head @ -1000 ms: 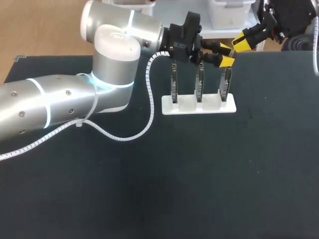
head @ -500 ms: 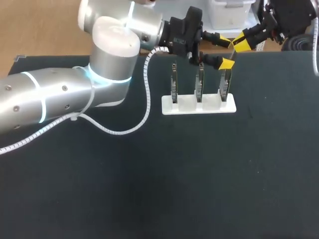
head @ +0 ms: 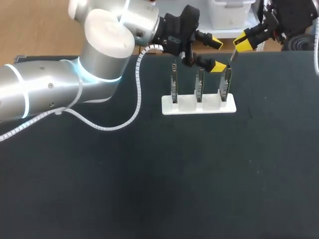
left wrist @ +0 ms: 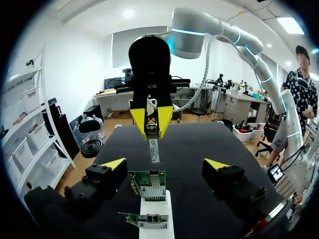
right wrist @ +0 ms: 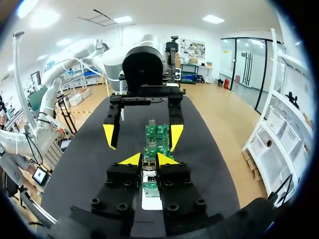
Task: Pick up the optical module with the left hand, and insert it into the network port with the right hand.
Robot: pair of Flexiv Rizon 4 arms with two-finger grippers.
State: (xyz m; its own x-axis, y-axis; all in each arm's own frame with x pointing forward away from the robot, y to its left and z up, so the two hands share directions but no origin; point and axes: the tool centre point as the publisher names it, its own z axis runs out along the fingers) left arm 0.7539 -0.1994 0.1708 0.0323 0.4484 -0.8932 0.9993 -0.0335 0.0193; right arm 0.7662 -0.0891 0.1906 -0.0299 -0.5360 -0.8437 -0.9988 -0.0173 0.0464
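Note:
The optical module (left wrist: 154, 150), a slim silver bar, sticks out of my right gripper (left wrist: 151, 121), which is shut on it just above the rightmost circuit board (head: 225, 83). In the right wrist view the module (right wrist: 149, 169) sits between that gripper's (right wrist: 149, 160) yellow tips, pointing toward the boards (right wrist: 157, 132). My left gripper (head: 216, 54) stands wide open beside the module (head: 232, 55), touching nothing. From its own wrist view, the left gripper (left wrist: 164, 167) straddles a green board with a network port (left wrist: 148, 184).
A white stand (head: 198, 105) holds three upright circuit boards in a row at the table's far middle. My left arm's white cable (head: 134, 107) loops down onto the dark mat (head: 189, 179) left of the stand.
My left gripper has opened wide and drawn back to the left, away from the module. The right gripper has kept still with the module in it.

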